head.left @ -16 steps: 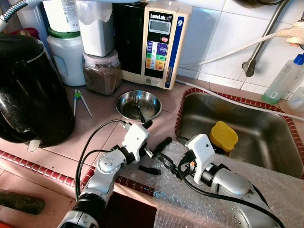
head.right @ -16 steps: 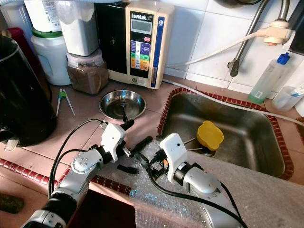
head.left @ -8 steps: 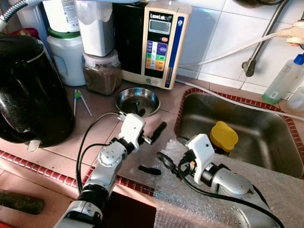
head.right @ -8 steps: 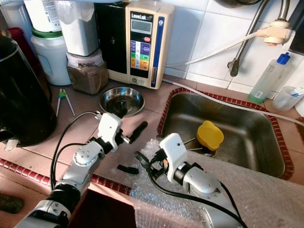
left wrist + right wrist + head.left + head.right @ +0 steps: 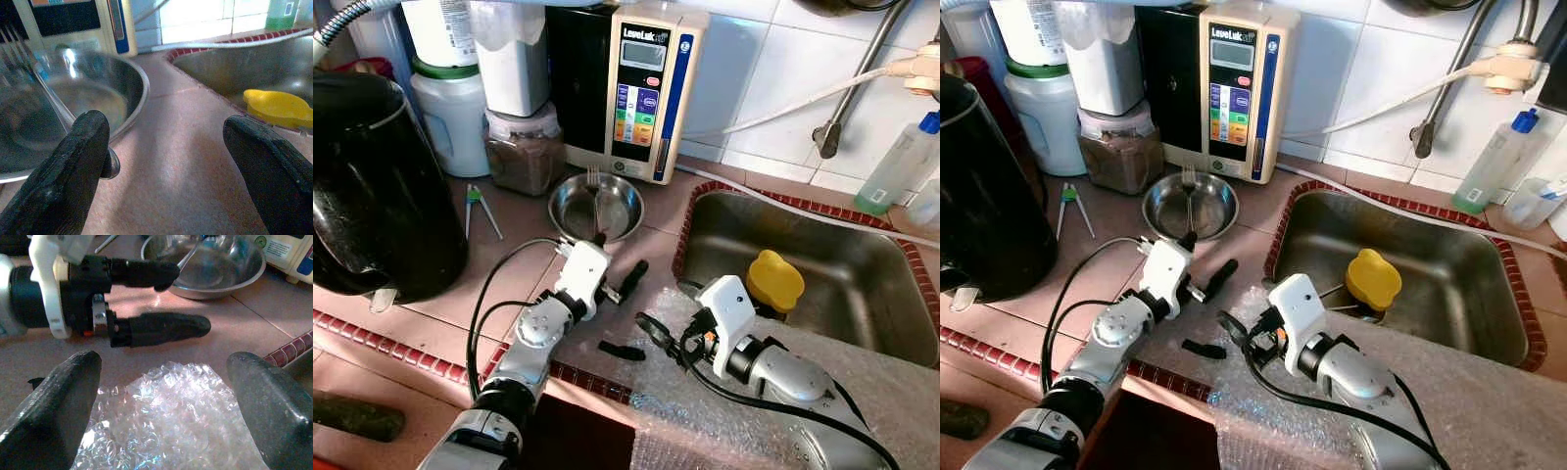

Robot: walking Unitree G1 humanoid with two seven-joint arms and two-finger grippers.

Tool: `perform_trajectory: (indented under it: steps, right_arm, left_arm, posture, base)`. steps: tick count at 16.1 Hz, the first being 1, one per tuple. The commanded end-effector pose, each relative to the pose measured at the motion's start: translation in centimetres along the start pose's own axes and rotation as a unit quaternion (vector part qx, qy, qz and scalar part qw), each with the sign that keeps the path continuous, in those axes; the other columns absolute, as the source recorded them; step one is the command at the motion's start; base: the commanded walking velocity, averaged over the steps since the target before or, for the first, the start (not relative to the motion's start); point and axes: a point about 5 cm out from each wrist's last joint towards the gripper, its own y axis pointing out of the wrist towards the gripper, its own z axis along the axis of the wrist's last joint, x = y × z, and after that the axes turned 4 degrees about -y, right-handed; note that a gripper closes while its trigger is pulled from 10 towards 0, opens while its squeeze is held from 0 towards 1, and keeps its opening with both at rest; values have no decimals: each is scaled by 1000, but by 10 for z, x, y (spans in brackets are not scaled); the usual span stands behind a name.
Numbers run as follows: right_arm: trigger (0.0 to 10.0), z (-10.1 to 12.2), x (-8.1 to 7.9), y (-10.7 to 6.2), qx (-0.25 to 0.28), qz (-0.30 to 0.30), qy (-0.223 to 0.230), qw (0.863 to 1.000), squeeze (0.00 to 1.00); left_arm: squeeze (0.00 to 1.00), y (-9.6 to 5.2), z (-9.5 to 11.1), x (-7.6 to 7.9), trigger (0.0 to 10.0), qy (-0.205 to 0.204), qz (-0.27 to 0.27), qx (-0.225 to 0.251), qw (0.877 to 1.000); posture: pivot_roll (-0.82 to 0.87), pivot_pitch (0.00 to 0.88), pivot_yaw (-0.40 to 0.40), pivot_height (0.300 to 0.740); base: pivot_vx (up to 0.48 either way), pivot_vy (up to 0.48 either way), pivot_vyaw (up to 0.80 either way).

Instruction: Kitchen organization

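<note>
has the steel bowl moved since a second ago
Yes. The steel bowl now sits closer to the water machine at the back, pushed away from the counter edge, with the left gripper just in front of it.

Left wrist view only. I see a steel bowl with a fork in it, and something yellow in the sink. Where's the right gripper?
Observer: The right gripper is open above bubble wrap at the counter's front edge, next to the sink's near corner.
Operator: Anything loose near my fingers?
Observer: A small black piece lies on the counter between the two arms, on the near side of the left gripper.
Operator: What's off to the bowl's left?
Observer: Green-handled tongs lie on the counter there, and beyond them stands a large black kettle.
</note>
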Motion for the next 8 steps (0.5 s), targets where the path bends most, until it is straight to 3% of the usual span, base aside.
perform_trajectory:
  steps: [1, 8]
  right_arm:
    - [10000, 2, 4, 0, 1, -6, -8, 1000, 0]
    - [10000, 2, 4, 0, 2, -10, -11, 1000, 0]
  left_arm:
    - [0, 3, 0, 1, 10000, 9, 0, -5, 1000]
    - [0, 1, 9, -21, 10000, 35, 71, 13, 997]
  posture:
    - [49, 0, -68, 740]
    - [51, 0, -67, 740]
  base:
    - [0, 0, 0]
    - [0, 0, 0]
